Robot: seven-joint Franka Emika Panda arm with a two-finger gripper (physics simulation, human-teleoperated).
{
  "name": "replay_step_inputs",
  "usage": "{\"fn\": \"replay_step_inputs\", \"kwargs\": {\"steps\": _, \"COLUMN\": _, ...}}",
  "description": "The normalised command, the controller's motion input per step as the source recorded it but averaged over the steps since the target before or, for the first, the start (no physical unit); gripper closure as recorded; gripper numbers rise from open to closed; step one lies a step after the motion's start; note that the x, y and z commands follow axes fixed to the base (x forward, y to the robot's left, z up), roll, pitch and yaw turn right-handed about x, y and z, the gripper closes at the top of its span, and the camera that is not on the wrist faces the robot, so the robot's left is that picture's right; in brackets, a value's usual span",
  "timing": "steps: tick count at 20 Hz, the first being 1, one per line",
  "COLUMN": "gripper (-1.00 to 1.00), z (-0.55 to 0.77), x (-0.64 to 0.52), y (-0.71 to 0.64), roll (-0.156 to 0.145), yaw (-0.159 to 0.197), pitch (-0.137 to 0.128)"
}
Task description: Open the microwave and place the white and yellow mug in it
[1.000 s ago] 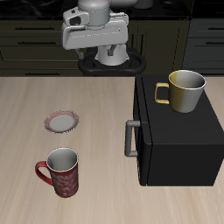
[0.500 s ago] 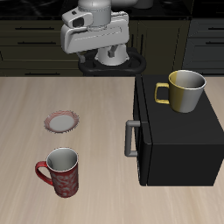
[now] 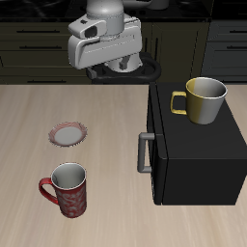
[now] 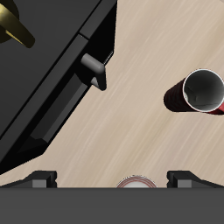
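The microwave (image 3: 198,154) is a large black box with its door shut and a grey bar handle (image 3: 145,152) on the door. The white and yellow mug (image 3: 203,99) stands upright on top of it. My gripper (image 3: 116,66) hangs high over the back of the table, away from both. In the wrist view my gripper (image 4: 112,179) is open and empty, with its fingertips (image 4: 44,178) wide apart. That view also shows the microwave (image 4: 44,79), its handle (image 4: 94,70) and a bit of the yellow mug (image 4: 10,22).
A red patterned mug (image 3: 68,188) stands near the table's front edge and also shows in the wrist view (image 4: 197,92). A small round plate (image 3: 68,134) with a red rim lies farther back on the table and also shows in the wrist view (image 4: 136,183). Dark cabinets stand behind the table.
The robot's hand has tilted and shifted slightly at the back of the table. The mugs, plate and microwave have not moved.
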Motion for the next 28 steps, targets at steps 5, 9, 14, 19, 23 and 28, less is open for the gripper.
{"fn": "replay_step_inputs", "kwargs": {"steps": 5, "gripper": -1.00, "z": -0.05, "x": 0.24, "y": -0.12, "roll": 0.000, "yaw": 0.129, "pitch": -0.006}}
{"fn": "replay_step_inputs", "kwargs": {"steps": 9, "gripper": -1.00, "z": -0.08, "x": 0.14, "y": -0.07, "roll": -0.008, "yaw": 0.141, "pitch": -0.025}}
{"fn": "replay_step_inputs", "kwargs": {"steps": 14, "gripper": -1.00, "z": -0.04, "x": 0.14, "y": 0.02, "roll": 0.037, "yaw": 0.147, "pitch": -0.004}}
{"fn": "replay_step_inputs", "kwargs": {"steps": 19, "gripper": -1.00, "z": 0.06, "x": 0.16, "y": 0.02, "roll": 0.022, "yaw": 0.164, "pitch": -0.014}}
{"fn": "replay_step_inputs", "kwargs": {"steps": 23, "gripper": -1.00, "z": 0.14, "x": 0.18, "y": -0.04, "roll": 0.012, "yaw": 0.164, "pitch": -0.062}}
{"fn": "replay_step_inputs", "kwargs": {"steps": 28, "gripper": -1.00, "z": 0.02, "x": 0.21, "y": -0.04, "roll": -0.012, "yaw": 0.143, "pitch": -0.069}}
